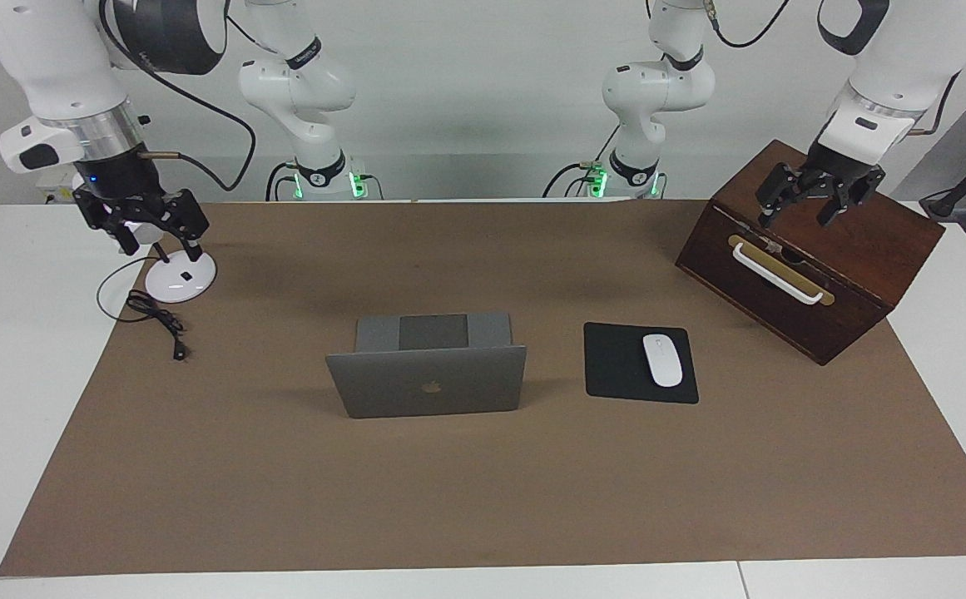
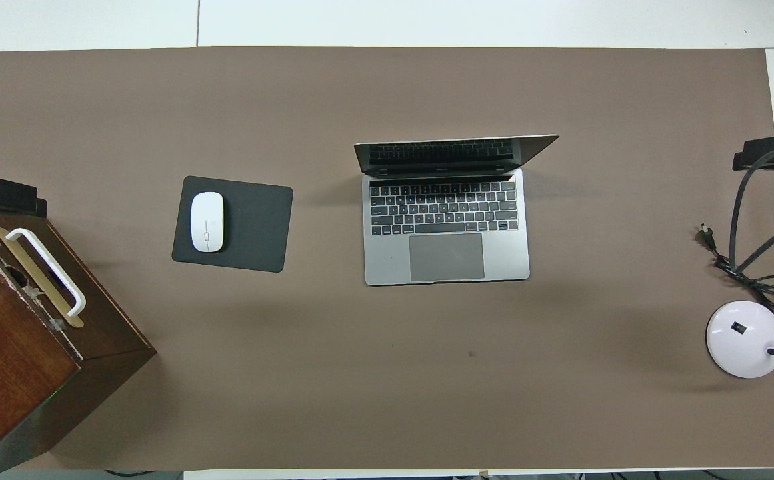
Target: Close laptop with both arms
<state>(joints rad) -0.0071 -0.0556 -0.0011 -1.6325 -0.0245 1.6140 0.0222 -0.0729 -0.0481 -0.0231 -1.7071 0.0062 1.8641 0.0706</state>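
Observation:
The silver-grey laptop [image 1: 428,383] stands open in the middle of the brown mat, with its lid upright and its apple logo turned away from the robots. In the overhead view its keyboard and screen [image 2: 447,227] face the robots. My left gripper [image 1: 815,200] hangs open and empty over the wooden box, far from the laptop. My right gripper [image 1: 150,225] hangs open and empty beyond the white lamp base at the right arm's end of the table, also far from the laptop. Neither gripper touches anything.
A black mouse pad [image 1: 616,366] with a white mouse [image 1: 662,359] lies beside the laptop toward the left arm's end. A dark wooden box [image 1: 815,266] with a white handle stands at that end. A white lamp base [image 1: 181,279] and a black cable with plug [image 1: 158,320] lie at the right arm's end.

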